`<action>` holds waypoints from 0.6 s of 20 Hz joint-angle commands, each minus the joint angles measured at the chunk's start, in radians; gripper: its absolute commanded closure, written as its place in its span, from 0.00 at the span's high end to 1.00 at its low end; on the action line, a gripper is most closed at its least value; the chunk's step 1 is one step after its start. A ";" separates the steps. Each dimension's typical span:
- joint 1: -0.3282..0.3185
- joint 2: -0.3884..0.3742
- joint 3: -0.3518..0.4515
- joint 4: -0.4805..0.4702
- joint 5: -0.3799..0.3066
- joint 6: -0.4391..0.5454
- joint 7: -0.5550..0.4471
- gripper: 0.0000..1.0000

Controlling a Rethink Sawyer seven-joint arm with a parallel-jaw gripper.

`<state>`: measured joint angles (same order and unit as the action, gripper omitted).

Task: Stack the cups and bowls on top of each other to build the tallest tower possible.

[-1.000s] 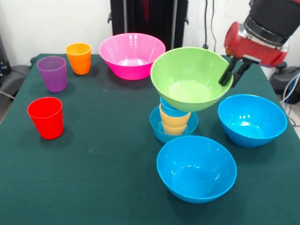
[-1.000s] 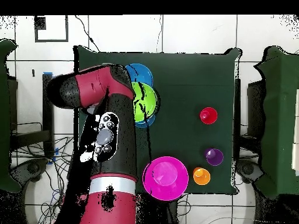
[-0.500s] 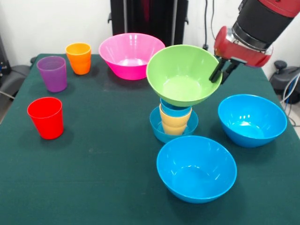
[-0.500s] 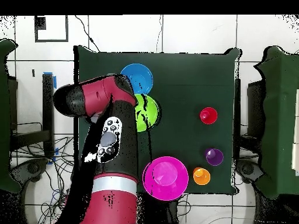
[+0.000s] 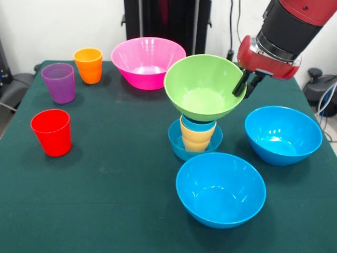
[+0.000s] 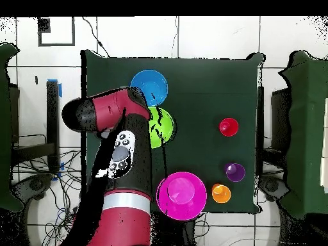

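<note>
My gripper (image 5: 243, 86) is shut on the right rim of the green bowl (image 5: 202, 87). It holds the bowl almost level over the tower. The bowl's base sits at or just above the light blue cup (image 5: 199, 125). That cup is nested in a yellow-orange cup (image 5: 196, 138), which stands in the small blue bowl (image 5: 176, 145). In the overhead view the green bowl (image 6: 161, 126) shows beside my arm (image 6: 118, 147), which hides the gripper and the tower below.
Two large blue bowls (image 5: 220, 188) (image 5: 283, 135) stand in front of and right of the tower. The pink bowl (image 5: 148, 61) is behind it. The red cup (image 5: 51, 132), purple cup (image 5: 59, 82) and orange cup (image 5: 88, 65) stand at the left.
My gripper has carried the green bowl left and levelled it from its tilt. The bowl is still being lowered onto the light blue cup.
</note>
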<state>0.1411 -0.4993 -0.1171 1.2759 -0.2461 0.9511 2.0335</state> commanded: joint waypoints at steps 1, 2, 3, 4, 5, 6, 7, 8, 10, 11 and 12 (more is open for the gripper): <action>-0.007 0.031 0.040 0.070 -0.037 -0.092 0.062 0.00; -0.007 0.030 0.039 0.071 -0.036 -0.094 0.061 0.00; -0.006 0.029 0.038 0.071 -0.036 -0.097 0.062 0.00; -0.006 0.029 0.037 0.071 -0.036 -0.102 0.063 0.00; -0.007 0.032 0.037 0.071 -0.035 -0.110 0.066 0.00; -0.007 0.033 0.037 0.072 -0.034 -0.114 0.066 0.00; -0.005 0.032 0.034 0.077 -0.034 -0.121 0.070 0.00; -0.004 0.030 0.032 0.082 -0.034 -0.127 0.074 0.00; -0.001 0.028 0.026 0.082 -0.035 -0.128 0.074 0.00; 0.000 0.028 0.025 0.080 -0.035 -0.126 0.073 0.00; 0.001 0.028 0.023 0.078 -0.035 -0.124 0.071 0.00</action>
<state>0.1412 -0.5021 -0.1324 1.2856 -0.2461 0.8915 2.0335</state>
